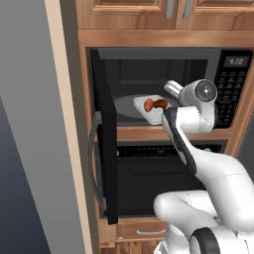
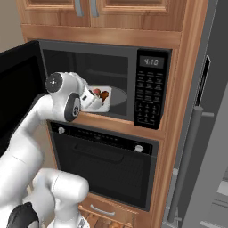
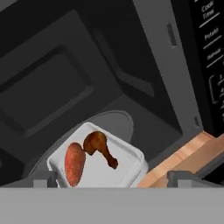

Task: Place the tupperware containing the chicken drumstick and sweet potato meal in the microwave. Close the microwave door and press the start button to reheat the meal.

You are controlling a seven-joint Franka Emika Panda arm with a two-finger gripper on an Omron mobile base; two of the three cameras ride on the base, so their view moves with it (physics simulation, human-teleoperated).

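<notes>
Looking along the hand, we see the shallow pale grey-white plastic tupperware (image 3: 98, 164) lying between and just beyond the two dark fingertips (image 3: 43, 179), which stand wide apart with nothing held between them. The tray sits on the round grey turntable plate (image 3: 116, 124) inside the black boxy microwave (image 2: 151, 89), near the front edge of its cavity. In the tray, a reddish-orange sweet potato (image 3: 74, 164) lies beside a brown chicken drumstick (image 3: 99, 146), the two touching at one end.

From the left base view we find the tupperware (image 1: 151, 109) partly covered by the white arm's wrist (image 1: 198, 99), and the jaws themselves show to the left of that wrist; in the right base view the tray (image 2: 100, 98) peeks out just past the wrist too. The wide black microwave door (image 1: 104, 139) with its long grey bar handle (image 1: 93, 163) stands swung open to the left of the cavity. The near edge of the tray is cut off in the hand view, and some keypad markings (image 2: 146, 95) are large enough to read.
</notes>
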